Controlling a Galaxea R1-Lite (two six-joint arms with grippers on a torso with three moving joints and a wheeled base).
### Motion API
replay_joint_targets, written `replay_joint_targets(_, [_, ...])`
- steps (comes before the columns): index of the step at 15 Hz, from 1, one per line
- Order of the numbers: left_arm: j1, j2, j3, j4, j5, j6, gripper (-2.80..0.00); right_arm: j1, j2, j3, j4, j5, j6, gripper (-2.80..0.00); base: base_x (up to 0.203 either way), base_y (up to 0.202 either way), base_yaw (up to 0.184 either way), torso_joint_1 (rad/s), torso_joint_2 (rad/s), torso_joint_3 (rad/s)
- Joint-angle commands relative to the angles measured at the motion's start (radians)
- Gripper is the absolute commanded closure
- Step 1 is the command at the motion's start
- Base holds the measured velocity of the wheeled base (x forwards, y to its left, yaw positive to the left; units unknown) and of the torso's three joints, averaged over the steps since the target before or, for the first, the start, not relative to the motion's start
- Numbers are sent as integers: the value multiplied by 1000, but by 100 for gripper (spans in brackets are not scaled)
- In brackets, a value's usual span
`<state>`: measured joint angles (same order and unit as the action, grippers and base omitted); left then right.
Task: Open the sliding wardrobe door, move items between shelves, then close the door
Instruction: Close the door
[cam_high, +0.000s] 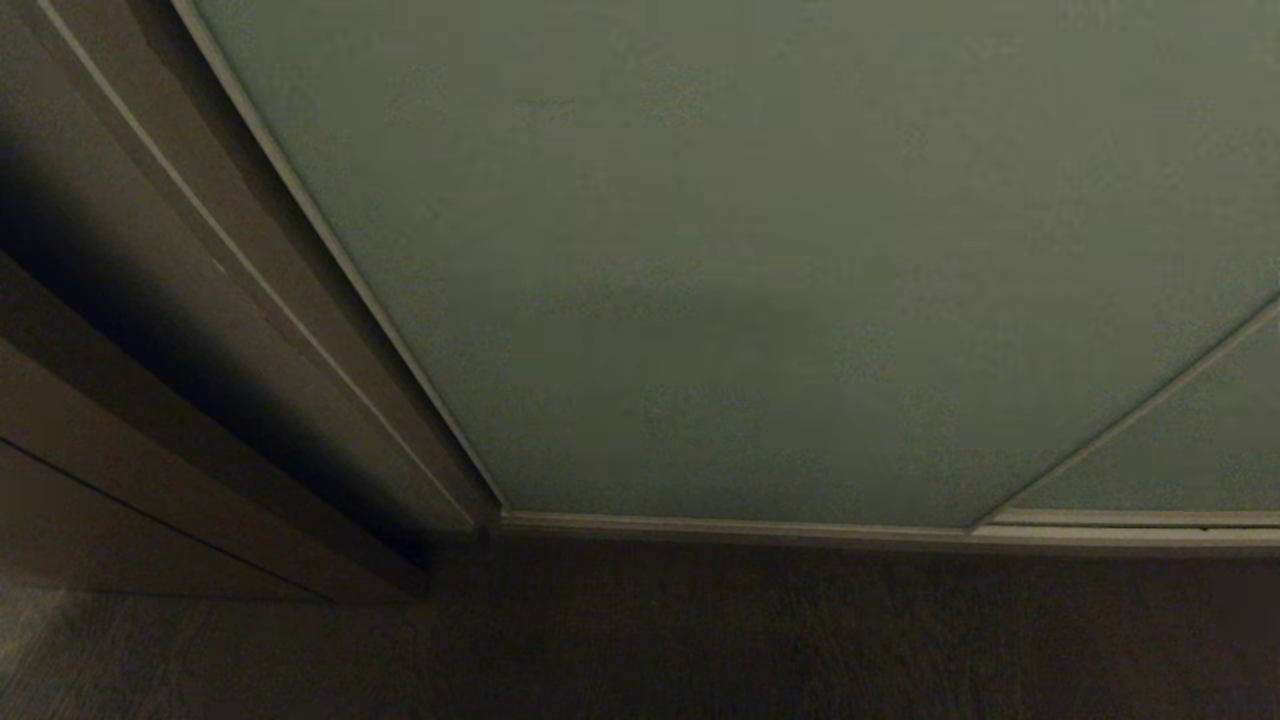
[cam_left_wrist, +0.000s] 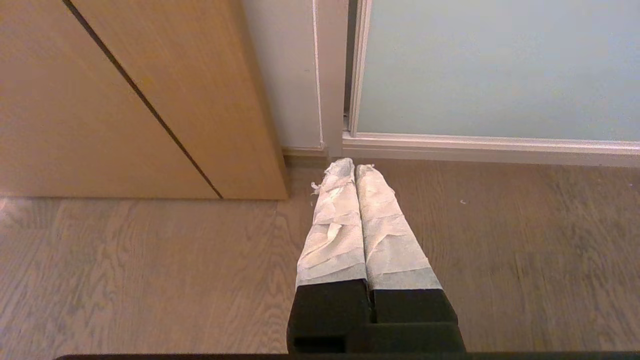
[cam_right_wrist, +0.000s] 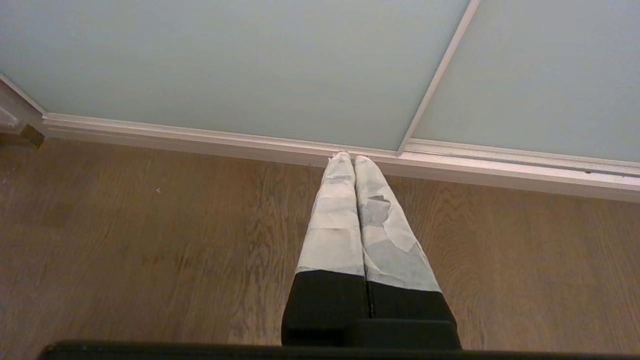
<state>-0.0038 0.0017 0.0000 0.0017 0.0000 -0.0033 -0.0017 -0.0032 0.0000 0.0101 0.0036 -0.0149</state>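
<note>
The sliding wardrobe door (cam_high: 760, 260) fills the head view, a pale grey-green panel with a thin light frame, shut down to its bottom rail. It also shows in the left wrist view, door (cam_left_wrist: 500, 70), and in the right wrist view, door (cam_right_wrist: 225, 65). My left gripper (cam_left_wrist: 355, 167) hangs low over the wooden floor near the door's left corner, shut with nothing in it. My right gripper (cam_right_wrist: 349, 159) is shut and empty too, its taped fingers pointing at the bottom rail where two panels meet. Items and shelves are hidden behind the door. Neither arm is in the head view.
A brown wooden side panel (cam_left_wrist: 125, 100) stands left of the wardrobe. A second door panel (cam_right_wrist: 540, 75) overlaps at the right. Wood-grain floor (cam_right_wrist: 150, 240) runs in front of the bottom rail (cam_high: 800, 528).
</note>
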Motion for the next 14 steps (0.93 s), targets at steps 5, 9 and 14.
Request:
replay_joint_targets(5, [0, 1, 0, 0, 0, -1, 0, 0, 5, 0, 1, 1, 0, 0, 0, 0, 0, 0, 0, 0])
replay_joint_targets(9, [-1, 1, 0, 0, 0, -1, 0, 0, 5, 1, 0, 1, -2, 0, 0, 0, 0, 0, 0, 0])
replay_joint_targets(14, [-1, 1, 0, 0, 0, -1, 0, 0, 5, 1, 1, 1, 0, 0, 0, 0, 0, 0, 0, 0])
